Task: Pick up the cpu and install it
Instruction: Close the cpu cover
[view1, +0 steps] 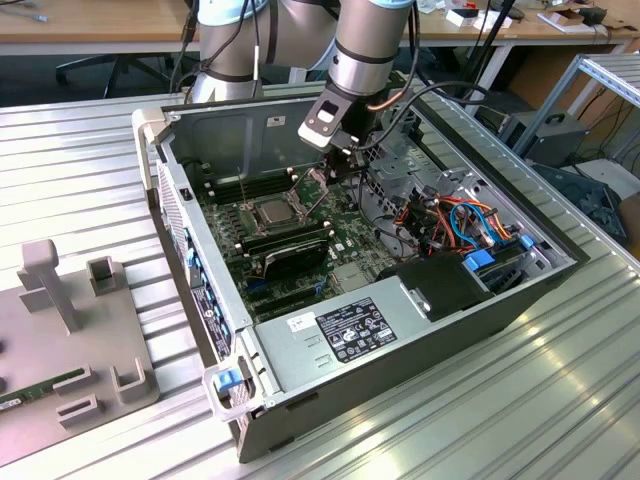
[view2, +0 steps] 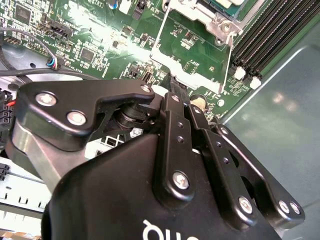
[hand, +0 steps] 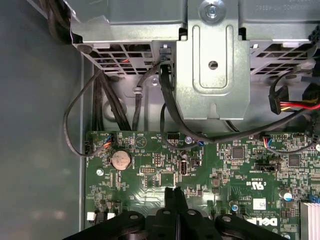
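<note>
Jaws pinched fully together, nothing visible between them, tips low over the green motherboard (hand: 150, 170), contact impossible to tell. The cpu (view1: 272, 212) sits in its socket (view1: 252, 216), just beside the jaws, beyond the raised load frame (view2: 186, 75).

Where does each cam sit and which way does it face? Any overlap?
Exterior view: off the arm, above the table, looking down into the open computer case at the cpu; arm shows.
First wrist view: on the wrist, facing along the shut gripper to the motherboard and drive cage.
Second wrist view: behind the gripper links, facing the open socket frame.
Shared: both wrist views show gripper and motherboard.
</note>
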